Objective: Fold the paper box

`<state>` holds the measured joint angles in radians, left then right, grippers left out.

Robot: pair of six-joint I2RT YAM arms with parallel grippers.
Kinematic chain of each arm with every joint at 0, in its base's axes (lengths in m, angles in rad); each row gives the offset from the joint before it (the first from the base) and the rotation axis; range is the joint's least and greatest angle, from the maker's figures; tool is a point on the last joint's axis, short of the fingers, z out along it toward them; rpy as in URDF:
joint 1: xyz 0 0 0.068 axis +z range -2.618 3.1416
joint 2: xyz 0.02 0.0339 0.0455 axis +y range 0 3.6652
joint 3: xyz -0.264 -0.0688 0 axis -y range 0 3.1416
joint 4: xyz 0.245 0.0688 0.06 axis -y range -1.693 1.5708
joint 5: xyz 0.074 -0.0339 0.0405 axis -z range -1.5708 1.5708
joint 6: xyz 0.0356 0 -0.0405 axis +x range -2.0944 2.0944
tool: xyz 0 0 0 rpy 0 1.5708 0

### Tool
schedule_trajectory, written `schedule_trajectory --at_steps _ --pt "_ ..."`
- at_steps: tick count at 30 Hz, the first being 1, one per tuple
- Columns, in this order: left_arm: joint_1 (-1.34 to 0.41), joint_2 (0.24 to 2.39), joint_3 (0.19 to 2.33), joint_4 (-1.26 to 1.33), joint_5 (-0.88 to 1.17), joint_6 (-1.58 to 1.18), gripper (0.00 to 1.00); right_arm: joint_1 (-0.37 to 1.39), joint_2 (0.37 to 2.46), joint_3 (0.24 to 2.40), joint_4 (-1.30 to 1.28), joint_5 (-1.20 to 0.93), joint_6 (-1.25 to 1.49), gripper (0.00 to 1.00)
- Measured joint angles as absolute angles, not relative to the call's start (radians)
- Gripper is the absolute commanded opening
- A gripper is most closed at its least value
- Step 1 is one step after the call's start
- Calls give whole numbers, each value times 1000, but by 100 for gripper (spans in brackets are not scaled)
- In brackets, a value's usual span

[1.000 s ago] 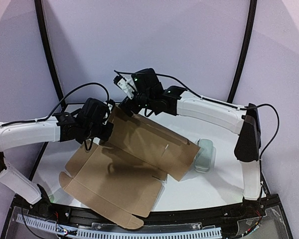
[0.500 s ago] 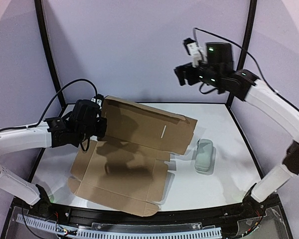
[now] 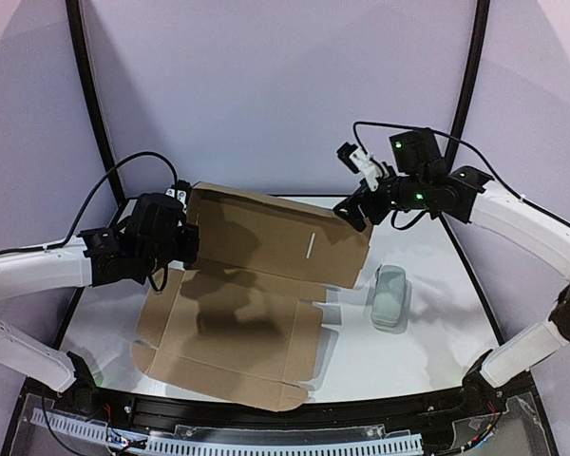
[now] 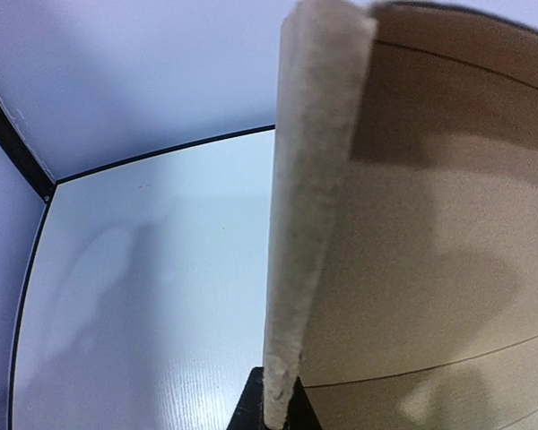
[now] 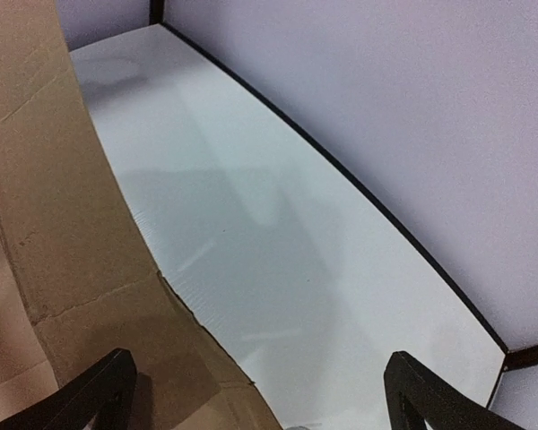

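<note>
The paper box [image 3: 233, 323] is a large brown cardboard sheet lying on the white table, with its rear panel [image 3: 266, 242] lifted up. My left gripper [image 3: 184, 230] is shut on the panel's left edge. In the left wrist view the cardboard edge [image 4: 296, 224] stands clamped between the fingers [image 4: 251, 408]. My right gripper [image 3: 352, 211] is open and empty, just above the panel's top right corner. In the right wrist view its gripper [image 5: 258, 376] spreads wide over the table, with the cardboard [image 5: 63, 233] at the left.
A small pale grey-green oblong object [image 3: 389, 296] lies on the table right of the box. Black frame posts [image 3: 461, 104] and purple walls ring the table [image 3: 427, 351]. Its back edge [image 5: 359, 188] runs close behind the right gripper.
My right gripper left the panel's upper left area, swung high to the right, then came down by the panel's top right corner. The left gripper kept its hold; the sheet swung from a slant to lie squarer.
</note>
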<state>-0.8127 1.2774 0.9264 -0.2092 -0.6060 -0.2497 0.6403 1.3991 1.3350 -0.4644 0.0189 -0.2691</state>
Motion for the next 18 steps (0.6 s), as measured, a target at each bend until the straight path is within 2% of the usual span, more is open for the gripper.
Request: schedule_trajectory --at_steps 11,18 --pt "-813 1278 927 -210 -597 -261 1 640 1463 1348 -512 -163 -411 98" --pt "-813 1278 927 -210 -533 -254 1 640 1475 1346 -447 -172 -444 97"
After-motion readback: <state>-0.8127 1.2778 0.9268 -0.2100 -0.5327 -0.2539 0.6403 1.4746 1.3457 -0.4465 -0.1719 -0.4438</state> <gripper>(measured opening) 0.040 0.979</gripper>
